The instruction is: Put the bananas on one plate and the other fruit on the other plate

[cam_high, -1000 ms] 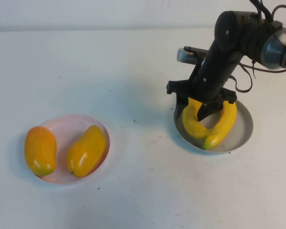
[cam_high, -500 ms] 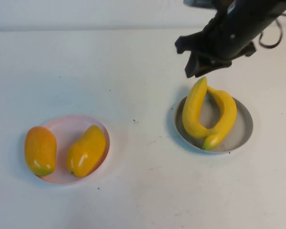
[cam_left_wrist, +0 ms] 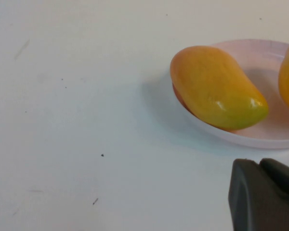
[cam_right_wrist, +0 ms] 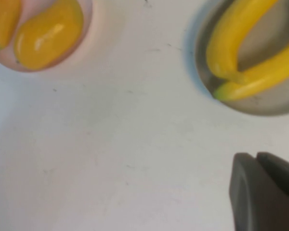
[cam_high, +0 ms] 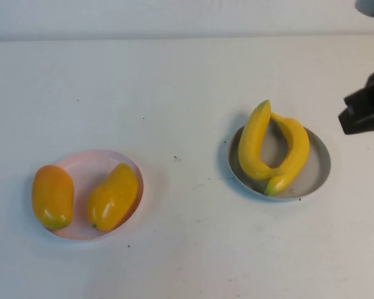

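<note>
bananas on grey plate, one overhangs far rim – could roll off | mangoes on pink plate | right gripper far right, clenched, empty | left gripper near pink plate, clenched, empty

The bananas look like smooth yellow plastic with a soft sheen; the mango-like fruits are glossier — bright highlights. Both plates — pink and grey-blue — look matt. The counter is matt white, lightly scuffed.
</note>
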Available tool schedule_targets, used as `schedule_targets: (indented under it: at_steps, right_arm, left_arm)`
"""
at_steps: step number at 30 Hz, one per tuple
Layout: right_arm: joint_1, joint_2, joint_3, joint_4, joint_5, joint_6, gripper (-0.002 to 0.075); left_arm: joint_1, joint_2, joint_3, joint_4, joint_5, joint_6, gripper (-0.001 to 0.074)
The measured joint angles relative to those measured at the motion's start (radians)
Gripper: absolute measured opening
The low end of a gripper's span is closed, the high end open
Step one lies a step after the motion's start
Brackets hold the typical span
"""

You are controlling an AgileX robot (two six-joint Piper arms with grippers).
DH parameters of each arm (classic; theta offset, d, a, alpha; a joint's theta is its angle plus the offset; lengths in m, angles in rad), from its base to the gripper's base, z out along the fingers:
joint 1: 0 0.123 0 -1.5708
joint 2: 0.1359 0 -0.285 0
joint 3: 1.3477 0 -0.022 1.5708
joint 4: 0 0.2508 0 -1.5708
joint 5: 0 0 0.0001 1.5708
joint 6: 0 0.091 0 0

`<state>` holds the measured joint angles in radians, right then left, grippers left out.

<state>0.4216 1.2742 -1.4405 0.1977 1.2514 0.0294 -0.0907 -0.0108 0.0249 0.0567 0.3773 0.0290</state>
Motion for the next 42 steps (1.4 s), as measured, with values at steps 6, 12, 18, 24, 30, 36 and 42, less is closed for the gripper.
schedule_targets:
  at_steps: [6,12,18,24,30,36,42]
  right_arm:
    - [0.000,-0.132,0.166,-0.080,-0.013,0.000,-0.0015]
    - [-0.029,-0.265,0.452,-0.097,-0.327,-0.002,-0.0015]
    - [-0.201,-0.484,0.880,-0.049,-0.776,-0.002,-0.0015]
    - [-0.356,-0.783,1.261,-0.038,-1.120,-0.003,-0.0015]
    - [-0.423,-1.061,1.449,-0.032,-1.223,-0.003,-0.0015]
    - [-0.433,-1.271,1.465,-0.032,-1.152,-0.003,-0.0015]
    - [-0.440,-1.282,1.465,-0.032,-1.099,-0.003,-0.0015]
  left_arm:
    - [0.000,0.000,0.000,0.000,0.000,0.000,-0.0001]
    - [0.000,0.000,0.000,0.000,0.000,0.000,-0.0001]
    - [0.000,0.000,0.000,0.000,0.000,0.000,-0.0001]
    - [0.000,0.000,0.000,0.000,0.000,0.000,-0.0001]
    - [0.000,0.000,0.000,0.000,0.000,0.000,-0.0001]
    - [0.000,0.000,0.000,0.000,0.000,0.000,-0.0001]
    - [0.000,-0.002,0.000,0.000,0.000,0.000,-0.0001]
